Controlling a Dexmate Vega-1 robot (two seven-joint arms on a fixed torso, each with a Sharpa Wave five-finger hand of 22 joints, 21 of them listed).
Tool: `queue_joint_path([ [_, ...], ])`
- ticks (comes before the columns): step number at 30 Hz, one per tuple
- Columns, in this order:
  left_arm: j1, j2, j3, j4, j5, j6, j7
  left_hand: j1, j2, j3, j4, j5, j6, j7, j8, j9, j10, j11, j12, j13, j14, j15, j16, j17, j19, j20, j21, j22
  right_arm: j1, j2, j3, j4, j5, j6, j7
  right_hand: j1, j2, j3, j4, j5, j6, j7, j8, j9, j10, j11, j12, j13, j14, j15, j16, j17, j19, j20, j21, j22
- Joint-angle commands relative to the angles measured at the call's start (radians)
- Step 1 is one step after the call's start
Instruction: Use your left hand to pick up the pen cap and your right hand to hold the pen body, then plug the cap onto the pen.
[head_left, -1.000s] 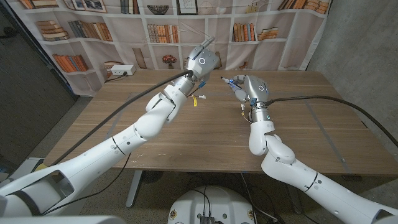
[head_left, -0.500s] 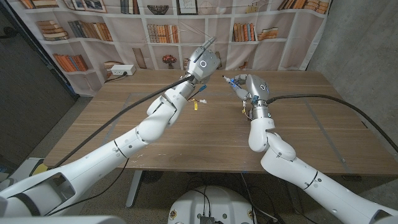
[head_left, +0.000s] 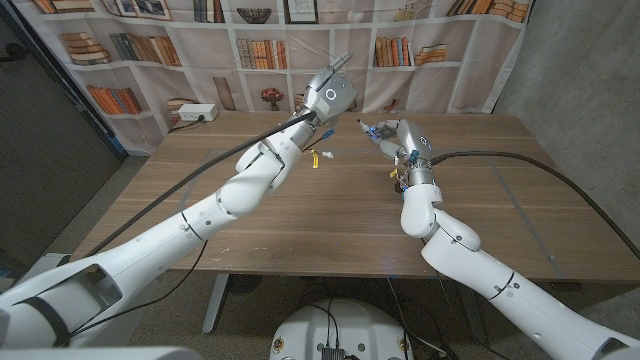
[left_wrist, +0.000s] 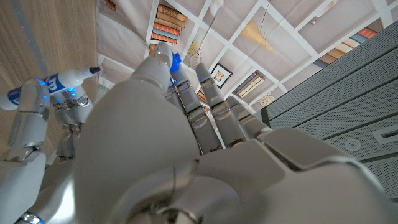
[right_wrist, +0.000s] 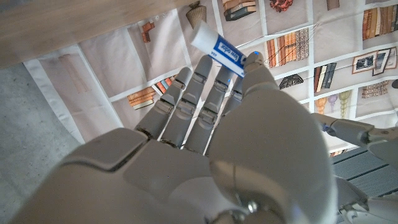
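Right hand (head_left: 398, 138) grips white-and-blue pen (right_wrist: 217, 45), tip toward left hand (head_left: 328, 97). Left hand raised, fingers nearly straight; whether it holds the cap, cannot tell. Both above table (head_left: 300, 215).

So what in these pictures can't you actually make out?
- Pen cap: whether the left hand holds it. In the head view the back of the hand hides it; in the left wrist view only a bit of blue shows past the fingers.
- Pen body: its lower part, hidden by the right hand.
- Small yellow tag hanging from the left wrist's wiring: too small to read.
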Motion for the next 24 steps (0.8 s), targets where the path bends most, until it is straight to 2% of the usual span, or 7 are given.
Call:
queue_joint_path([
  [1, -0.096, 0.042, -0.002, -0.020, 0.014, -0.115, -0.097, -0.003, 0.001, 0.031, 0.021, 0.006, 0.001, -0.003, 0.008, 0.003, 0.065, -0.061, 0.007, 0.051, 0.005, -0.096, 0.002, 0.002, -0.003, -0.042, -0.005, -0.001, -0.035, -0.006, 0.060, 0.001, 0.205, 0.131, 0.048, 0.004, 0.020, 0.019, 0.013, 0.004, 0.055, -0.044, 0.003, 0.002, 0.081, -0.068, 0.010, 0.004, 0.006, -0.094, 0.002, 0.003, 0.010, -0.110, -0.001, 0.001],
  [11, -0.168, 0.081, -0.003, -0.050, 0.017, -0.230, -0.151, -0.003, 0.001, 0.035, 0.021, 0.006, 0.002, -0.009, 0.010, 0.003, 0.064, -0.061, 0.005, 0.055, 0.005, -0.098, 0.002, 0.002, -0.004, -0.044, -0.005, -0.001, -0.039, -0.004, 0.087, 0.019, 0.331, 0.200, 0.083, 0.002, 0.018, 0.019, 0.014, 0.004, 0.055, -0.044, 0.003, 0.002, 0.082, -0.068, 0.010, 0.003, 0.004, -0.092, 0.000, 0.002, 0.008, -0.107, -0.002, 0.001],
  [14, -0.184, 0.086, 0.002, -0.055, 0.030, -0.257, -0.151, -0.004, 0.001, 0.036, 0.021, 0.006, 0.002, -0.008, 0.010, 0.003, 0.063, -0.061, 0.005, 0.055, 0.005, -0.098, 0.001, 0.002, -0.005, -0.045, -0.006, -0.001, -0.037, -0.006, 0.086, 0.021, 0.344, 0.204, 0.082, 0.003, 0.019, 0.020, 0.013, 0.004, 0.055, -0.044, 0.002, 0.002, 0.083, -0.068, 0.011, 0.004, 0.005, -0.093, 0.000, 0.002, 0.009, -0.107, -0.002, 0.001],
  [20, -0.220, 0.100, -0.004, -0.069, -0.029, -0.336, -0.179, -0.001, -0.001, 0.039, 0.019, 0.007, 0.001, -0.013, 0.010, 0.003, 0.061, -0.060, 0.004, 0.057, 0.001, -0.103, -0.001, 0.002, -0.008, -0.051, -0.007, -0.001, -0.036, -0.009, 0.086, 0.025, 0.366, 0.218, 0.078, 0.002, 0.019, 0.021, 0.014, 0.004, 0.055, -0.044, 0.002, 0.002, 0.084, -0.068, 0.011, 0.004, 0.006, -0.093, 0.000, 0.002, 0.008, -0.106, -0.002, 0.001],
  [24, -0.246, 0.114, -0.001, -0.073, -0.030, -0.381, -0.184, 0.003, 0.000, 0.043, 0.017, 0.007, 0.001, -0.014, 0.011, 0.002, 0.060, -0.058, 0.004, 0.059, -0.001, -0.107, -0.002, 0.003, -0.011, -0.056, -0.008, -0.001, -0.039, -0.010, 0.085, 0.026, 0.373, 0.224, 0.069, 0.001, 0.019, 0.021, 0.014, 0.004, 0.055, -0.044, 0.002, 0.002, 0.085, -0.068, 0.011, 0.004, 0.006, -0.092, -0.001, 0.001, 0.008, -0.106, -0.002, 0.001],
])
